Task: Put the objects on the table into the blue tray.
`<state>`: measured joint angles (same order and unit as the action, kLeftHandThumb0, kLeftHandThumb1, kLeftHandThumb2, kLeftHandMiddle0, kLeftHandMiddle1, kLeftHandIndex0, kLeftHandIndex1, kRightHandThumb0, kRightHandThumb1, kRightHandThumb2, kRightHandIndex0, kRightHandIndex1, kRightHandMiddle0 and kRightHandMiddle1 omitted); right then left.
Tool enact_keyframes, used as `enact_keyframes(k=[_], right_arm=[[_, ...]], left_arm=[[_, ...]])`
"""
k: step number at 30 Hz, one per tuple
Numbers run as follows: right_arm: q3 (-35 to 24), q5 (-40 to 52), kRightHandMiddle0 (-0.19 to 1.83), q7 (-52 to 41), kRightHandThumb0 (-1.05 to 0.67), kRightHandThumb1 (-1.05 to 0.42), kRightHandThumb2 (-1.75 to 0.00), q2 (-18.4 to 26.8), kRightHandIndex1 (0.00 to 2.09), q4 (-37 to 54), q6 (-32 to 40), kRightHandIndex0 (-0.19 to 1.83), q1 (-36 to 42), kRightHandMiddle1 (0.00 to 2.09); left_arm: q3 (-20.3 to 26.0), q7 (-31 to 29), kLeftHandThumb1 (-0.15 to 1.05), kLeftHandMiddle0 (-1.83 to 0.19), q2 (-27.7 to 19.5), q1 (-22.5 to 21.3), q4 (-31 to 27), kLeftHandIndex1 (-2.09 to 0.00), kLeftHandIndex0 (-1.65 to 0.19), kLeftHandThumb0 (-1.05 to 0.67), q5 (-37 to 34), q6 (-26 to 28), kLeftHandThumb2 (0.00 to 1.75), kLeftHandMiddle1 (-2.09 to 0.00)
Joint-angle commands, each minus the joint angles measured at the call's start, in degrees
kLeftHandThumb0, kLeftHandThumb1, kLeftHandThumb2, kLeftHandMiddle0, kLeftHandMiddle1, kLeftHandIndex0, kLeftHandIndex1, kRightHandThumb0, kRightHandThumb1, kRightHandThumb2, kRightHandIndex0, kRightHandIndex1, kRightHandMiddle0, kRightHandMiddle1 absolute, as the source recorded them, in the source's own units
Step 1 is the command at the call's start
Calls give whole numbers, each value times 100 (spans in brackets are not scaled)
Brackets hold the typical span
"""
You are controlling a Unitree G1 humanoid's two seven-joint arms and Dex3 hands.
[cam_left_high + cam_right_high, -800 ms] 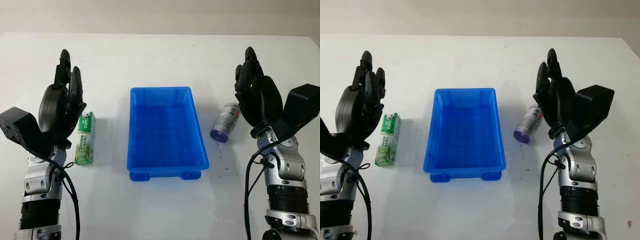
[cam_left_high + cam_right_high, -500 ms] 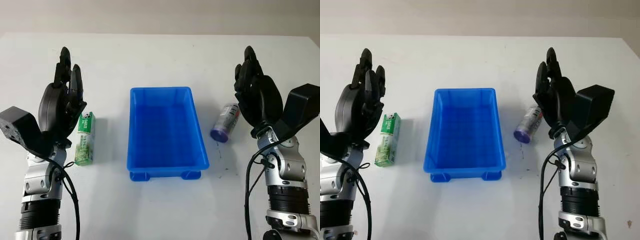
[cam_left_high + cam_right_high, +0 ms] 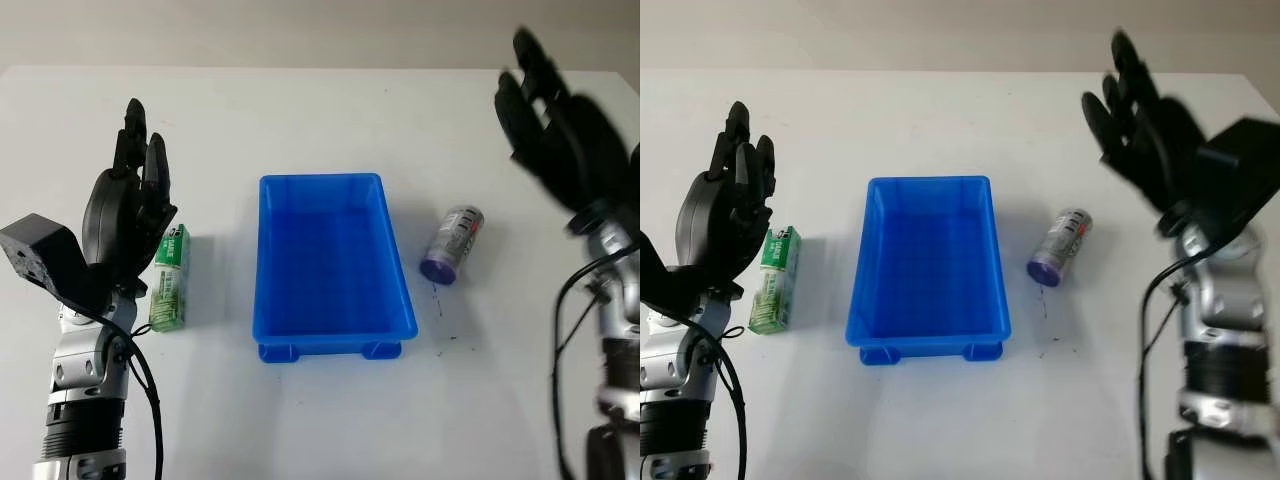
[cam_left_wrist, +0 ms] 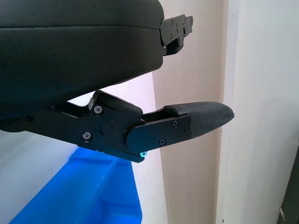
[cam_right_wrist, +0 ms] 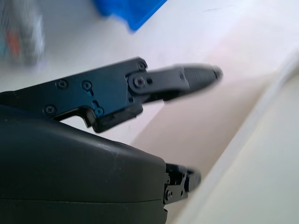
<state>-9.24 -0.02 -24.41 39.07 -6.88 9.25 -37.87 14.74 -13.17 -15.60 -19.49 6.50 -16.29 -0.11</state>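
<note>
The blue tray (image 3: 331, 262) stands in the middle of the white table, with nothing in it. A green and white box (image 3: 170, 277) lies to its left, right beside my left hand (image 3: 130, 190), which is open and raised just left of the box. A silver can with a purple end (image 3: 452, 243) lies on its side to the right of the tray. My right hand (image 3: 555, 120) is open, held high at the far right, above and beyond the can. A corner of the tray (image 4: 93, 196) appears in the left wrist view.
White tabletop (image 3: 330, 420) stretches in front of the tray and behind it. The table's far edge (image 3: 300, 68) runs along the back. A few dark specks (image 3: 440, 300) mark the surface near the can.
My right hand has risen and swung up and to the right, away from the can. The left hand, the box, the can and the tray have stayed put.
</note>
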Motion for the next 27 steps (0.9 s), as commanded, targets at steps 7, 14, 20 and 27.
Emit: enact_keyframes(k=[7,14,20,27], right_arm=[[1200,-1872,44,-637,-58,-70,-5,1426,17,-615,-2374,41,-402,17],[2001,-3471,48,-197,-51,-73,-6,1916,11,-1462,-4313,43,-536,11],[2384,-4521,52,652,-53,-73,-5,1982,11,-1898,-5181,47,-666,11],[2670,-5085,53,1566,-41,-77,-6,1852,10,-2409,-5556,50,-522,11]], left_arm=[[13,-34,105,19,-35,-74,32,-1,19,-75,25,-47,63,-4],[14,-61,105,19,-50,-68,-6,0,19,-75,2,-2,63,-3],[30,-104,105,19,-102,-84,-5,-1,19,-74,-4,47,64,-3],[20,-160,105,19,-136,-86,2,0,19,-74,14,91,64,-1]])
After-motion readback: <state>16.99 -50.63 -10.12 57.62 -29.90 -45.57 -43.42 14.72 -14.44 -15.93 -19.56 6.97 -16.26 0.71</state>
